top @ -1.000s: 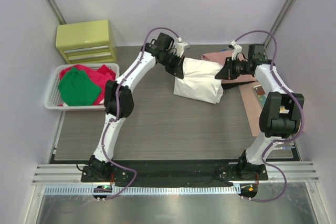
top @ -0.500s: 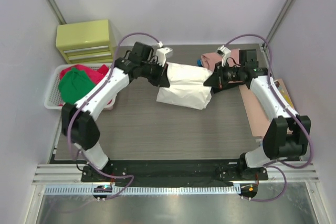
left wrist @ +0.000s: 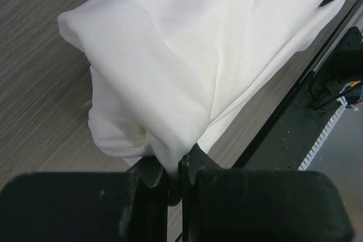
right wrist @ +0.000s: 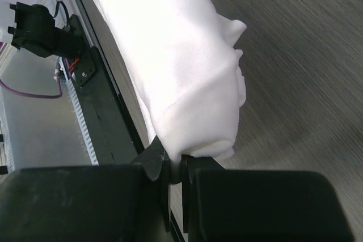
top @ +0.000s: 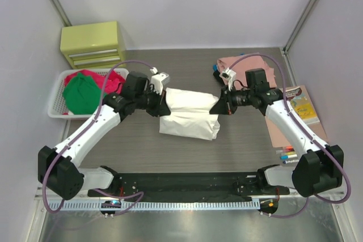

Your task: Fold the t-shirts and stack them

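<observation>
A white t-shirt, showing plain white, hangs folded between my two grippers over the middle of the table. My left gripper is shut on its left upper edge; in the left wrist view the cloth runs down into the closed jaws of that gripper. My right gripper is shut on the right upper edge, with the cloth pinched in the right gripper. Red and green t-shirts lie in the basket. A salmon-pink t-shirt lies at the back right.
The white slotted basket sits at the left edge. A yellow-green drawer unit stands at the back left. A thin yellowish book and markers lie on a brown board at the right.
Both grippers have carried the white t-shirt from the back of the table toward the near middle and slightly left, still holding it by its top edge.
</observation>
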Robot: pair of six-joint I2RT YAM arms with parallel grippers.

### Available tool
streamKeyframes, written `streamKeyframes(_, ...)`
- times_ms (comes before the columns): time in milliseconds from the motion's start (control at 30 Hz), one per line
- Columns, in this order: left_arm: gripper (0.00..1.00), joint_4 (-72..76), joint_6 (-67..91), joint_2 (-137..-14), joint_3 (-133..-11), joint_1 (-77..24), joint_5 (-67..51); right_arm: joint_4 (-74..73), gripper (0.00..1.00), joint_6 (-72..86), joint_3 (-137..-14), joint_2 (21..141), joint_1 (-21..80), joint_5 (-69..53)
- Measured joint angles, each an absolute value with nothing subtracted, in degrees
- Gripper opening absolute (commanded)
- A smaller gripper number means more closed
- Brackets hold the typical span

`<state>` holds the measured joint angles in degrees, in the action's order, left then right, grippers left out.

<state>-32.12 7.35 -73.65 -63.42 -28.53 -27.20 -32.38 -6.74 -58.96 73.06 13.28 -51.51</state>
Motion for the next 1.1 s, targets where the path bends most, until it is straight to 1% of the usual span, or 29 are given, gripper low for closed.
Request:
streamKeyframes(167,0.0,-32.58,7.42,-72.51,-61.98,-28.23,-24.32,-31.07,0.01,-6.46,-58.83,74.35,16.47,-49.39)
streamKeyframes(300,0.0,-33.82,7.29,-71.53,-61.21,-26.57,-23.62,-30.13,0.01,-6.59,-58.96,77.89,20.45,-47.18)
streamKeyframes(533,0.0,-34.74,9.23,-71.05,-56.05,-22.28,-23.83,-28.71,0.01,-7.33,-60.64,84.29,25.8,-44.21)
streamKeyframes(933,0.0,-36.29,13.52,-65.43,-51.77,-13.43,-23.51,-25.61,0.01,-7.62,-68.62,95.9,32.6,-41.85)
streamKeyframes(1100,0.0,-37.3,13.89,-66.39,-51.59,-12.23,-22.65,-24.64,0.01,-7.62,-70.61,100.73,33.56,-41.56)
